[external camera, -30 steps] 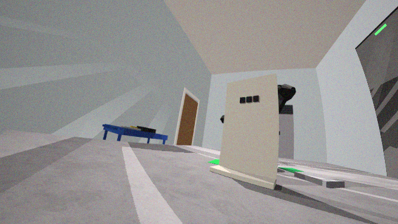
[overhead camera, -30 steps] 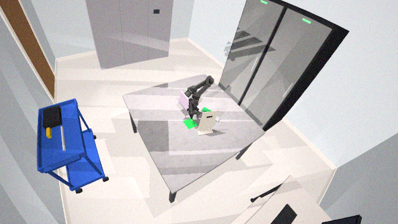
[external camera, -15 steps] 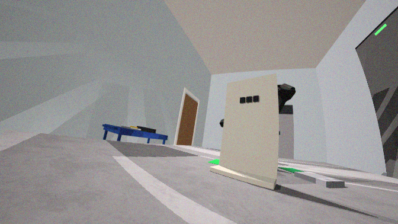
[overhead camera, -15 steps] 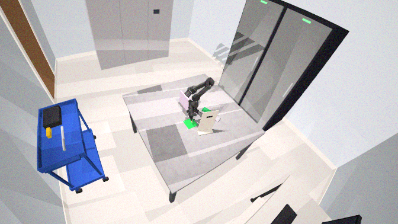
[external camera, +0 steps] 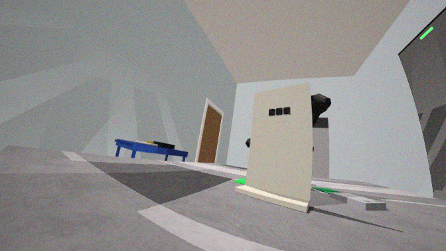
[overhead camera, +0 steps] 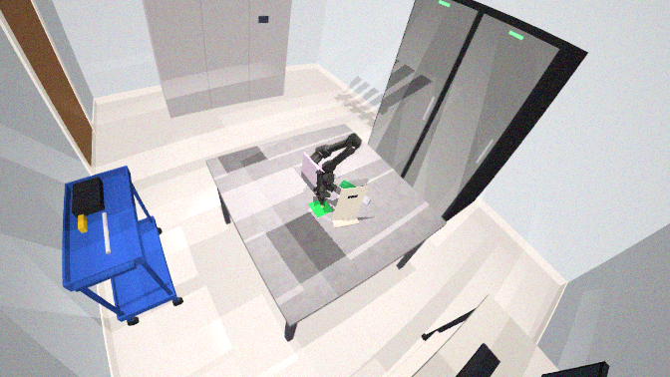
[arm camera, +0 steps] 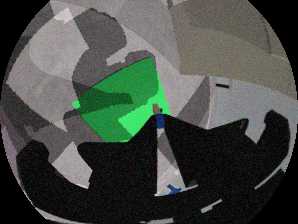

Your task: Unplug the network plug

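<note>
From the top view I see my black six-joint arm (overhead camera: pixel 335 155) reaching across the grey patchwork table (overhead camera: pixel 299 259) from its base at about one o'clock of the table's centre, with the black parallel-jaw gripper (overhead camera: pixel 321 198) pointing down over the bright green marked square (overhead camera: pixel 319 208). The jaws are nearly together and clamped on something thin. In the wrist view that something shows as a small network plug with a blue body and a brownish tip (arm camera: pixel 158 117), sticking out between the two dark fingers and hanging over the right edge of the green square. I cannot tell whether the plug touches the table.

The cream upright panel on its flat foot (overhead camera: pixel 350 205) stands just beside the square, at about three o'clock from it. In the exterior view, three dark square sockets (external camera: pixel 279 111) sit in a row high on the panel, and the arm's dark elbow shows behind the panel's right edge.

A pale pink flat board (overhead camera: pixel 310 169) stands close to the arm at about eleven o'clock from the gripper. Well apart from the table, at nine o'clock, stands a blue wheeled cart (overhead camera: pixel 107 239).
</note>
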Action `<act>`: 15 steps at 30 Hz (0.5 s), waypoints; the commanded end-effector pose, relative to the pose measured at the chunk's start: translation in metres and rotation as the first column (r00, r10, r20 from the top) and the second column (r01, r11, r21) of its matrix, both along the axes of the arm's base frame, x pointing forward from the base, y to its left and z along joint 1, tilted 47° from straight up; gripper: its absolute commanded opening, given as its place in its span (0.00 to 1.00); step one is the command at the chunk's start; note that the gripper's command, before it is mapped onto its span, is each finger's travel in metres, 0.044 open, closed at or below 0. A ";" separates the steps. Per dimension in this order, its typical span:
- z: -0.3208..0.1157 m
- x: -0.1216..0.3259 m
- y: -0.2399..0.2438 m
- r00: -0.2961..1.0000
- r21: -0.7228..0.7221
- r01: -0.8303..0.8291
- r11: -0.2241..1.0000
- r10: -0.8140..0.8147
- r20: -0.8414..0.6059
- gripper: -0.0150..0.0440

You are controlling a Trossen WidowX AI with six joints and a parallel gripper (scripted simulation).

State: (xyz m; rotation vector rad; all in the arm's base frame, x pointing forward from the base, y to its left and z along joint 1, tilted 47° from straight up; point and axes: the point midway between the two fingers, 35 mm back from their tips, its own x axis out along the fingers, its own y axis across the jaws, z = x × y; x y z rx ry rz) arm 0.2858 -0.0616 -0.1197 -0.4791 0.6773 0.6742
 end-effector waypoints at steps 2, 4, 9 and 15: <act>-0.005 -0.001 0.005 1.000 0.001 0.006 1.000 -0.006 -0.004 0.25; -0.006 -0.001 0.007 1.000 0.001 0.006 1.000 -0.006 -0.004 0.25; -0.010 -0.001 0.012 1.000 0.002 0.006 1.000 -0.006 -0.003 0.25; -0.011 -0.001 0.015 1.000 0.003 0.006 1.000 -0.006 -0.003 0.25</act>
